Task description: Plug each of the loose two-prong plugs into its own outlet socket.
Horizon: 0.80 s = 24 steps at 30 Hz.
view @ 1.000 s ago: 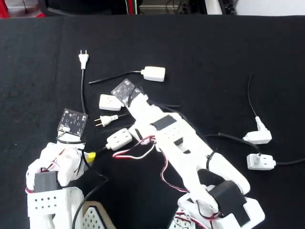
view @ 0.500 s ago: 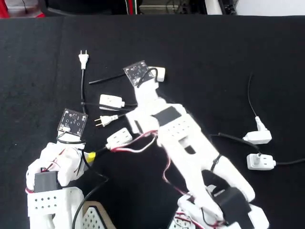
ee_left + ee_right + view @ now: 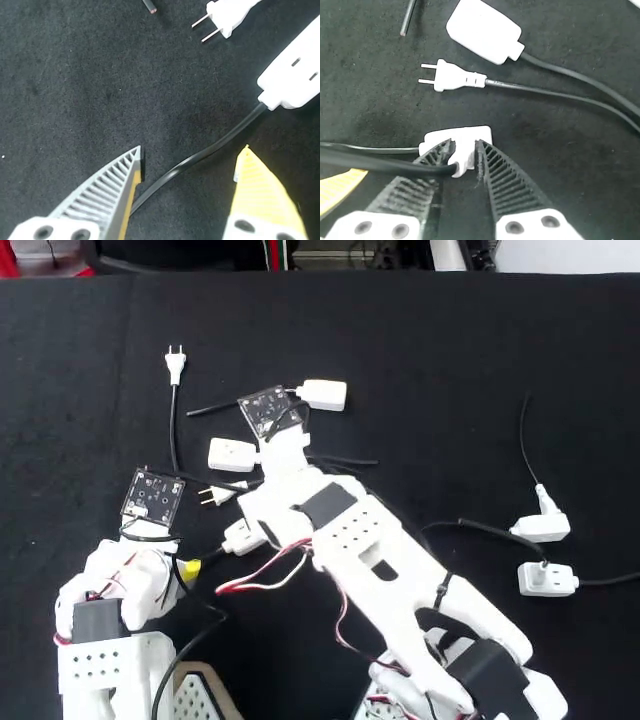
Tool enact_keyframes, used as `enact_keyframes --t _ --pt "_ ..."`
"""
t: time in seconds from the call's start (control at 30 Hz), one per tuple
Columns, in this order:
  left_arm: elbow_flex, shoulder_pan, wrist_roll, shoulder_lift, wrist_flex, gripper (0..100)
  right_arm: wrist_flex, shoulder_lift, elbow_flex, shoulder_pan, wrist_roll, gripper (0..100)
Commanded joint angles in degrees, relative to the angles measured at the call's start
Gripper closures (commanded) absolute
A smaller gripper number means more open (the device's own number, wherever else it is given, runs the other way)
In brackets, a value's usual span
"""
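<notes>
Now the right end effector clamps a plug over the outlet socket, mid-pairing I'd say; next, square its prongs to the socket's slots.

The right end effector is clamped on a white plug over a white rectangular outlet socket block. In the high view the right arm's white body covers the end effector and part of the block. In the left wrist view the block and the body of a white two-prong plug are cut off by the picture's edge, and whether a plug sits in the small white socket near the tabletop's right side is too small to tell.
</notes>
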Motion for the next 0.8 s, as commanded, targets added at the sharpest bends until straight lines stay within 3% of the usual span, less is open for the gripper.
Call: enact_keyframes --t 0.0,0.43,0.77 --pt "-0.4 -0.75 -0.44 -0.53 -0.35 70 0.53 -1.98 0.04 -0.7 -0.62 98.7" --pt "-0.31 -0.75 -0.53 -0.53 -0.44 70 -0.09 -2.07 3.82 -1.05 -0.62 98.7" --pt "-0.22 -0.75 -0.53 -0.53 -0.44 70 -7.3 -2.07 6.55 -1.49 1.23 98.7"
